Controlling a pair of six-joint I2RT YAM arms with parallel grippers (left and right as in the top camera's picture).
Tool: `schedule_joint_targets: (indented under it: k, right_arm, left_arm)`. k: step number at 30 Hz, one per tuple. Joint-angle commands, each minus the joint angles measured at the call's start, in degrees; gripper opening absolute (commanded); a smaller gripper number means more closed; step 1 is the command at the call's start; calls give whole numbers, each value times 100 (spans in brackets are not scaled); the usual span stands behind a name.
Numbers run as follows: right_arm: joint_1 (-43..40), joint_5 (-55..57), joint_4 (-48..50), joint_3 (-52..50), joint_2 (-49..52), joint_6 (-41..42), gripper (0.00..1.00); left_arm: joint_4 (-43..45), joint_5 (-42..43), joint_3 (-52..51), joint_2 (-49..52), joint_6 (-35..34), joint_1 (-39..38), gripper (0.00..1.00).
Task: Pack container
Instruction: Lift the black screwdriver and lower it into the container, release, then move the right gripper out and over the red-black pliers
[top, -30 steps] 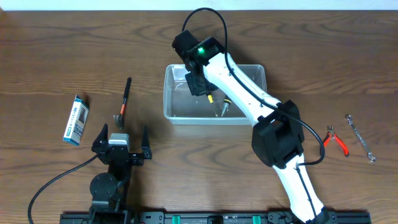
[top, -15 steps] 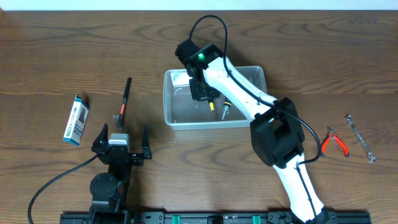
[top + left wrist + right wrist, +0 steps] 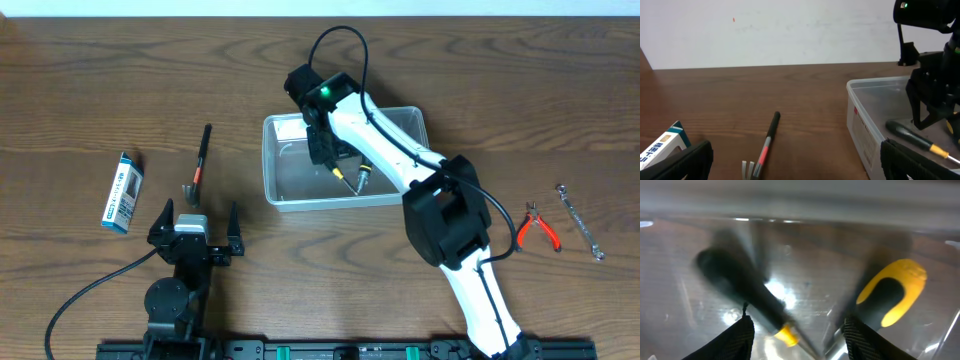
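The clear plastic container stands at the table's middle. My right gripper reaches down inside it, and its jaws stand open in the right wrist view. A black-handled screwdriver with a yellow collar lies blurred on the container floor between the fingers, free of both pads. A second screwdriver with a yellow-and-black handle lies beside it. Both show from overhead, the black one and the yellow one. My left gripper rests open near the front edge, holding nothing.
A thin black-and-red tool lies left of the container, with a blue-and-white box further left. Red-handled pliers and a wrench lie at the right. The left wrist view shows the tool and the container wall.
My right gripper has gone from shut to open inside the container, letting go of the black-handled screwdriver. The left arm has not moved.
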Motion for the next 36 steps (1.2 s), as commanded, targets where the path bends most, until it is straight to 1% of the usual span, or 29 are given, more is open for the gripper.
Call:
schedule_joint_targets:
  k: [1,3,9,13,16,20,24,27,33,36]
  right_arm:
    - [-186,66,-87,142,4,20,59]
    - [-251,66,-232,348,-35,9,59]
    - [-496,120,-933,1495,-229,-50,60]
    - [-846,179,-1443,2190,-452,-52,60]
    - [-1237,175,-1764,2409,-629,-120,60]
    - [-1853,177,-2179,2413,-765,-450,60]
    - [-2433,195,-2500,2328,-756,-1220,63]
    - [-2752,308,-2610,2175,-754,-1604,64]
    - [-3182,369,-2555,1569,-754,-1725,65]
    - [-3316,474,-2258,1069,-754,-1727,65]
  left_arm:
    - [-216,-50,-103,-28,-11,35,98]
    - [-216,-52,-103,-28,-11,35,99]
    - [-216,-50,-103,-28,-11,35,98]
    - [-216,-50,-103,-28,-11,35,98]
    - [-216,-52,-103,-28,-11,35,98]
    - [-216,-50,-103,-28,-11,35,98]
    - [-216,-50,-103,-28,-11,35,98]
    - [-219,-50,-103,-28,-11,35,98]
    - [-216,-52,-103,-28,-11,35,98]
    - [-216,-50,-103,-28,-11,35,98]
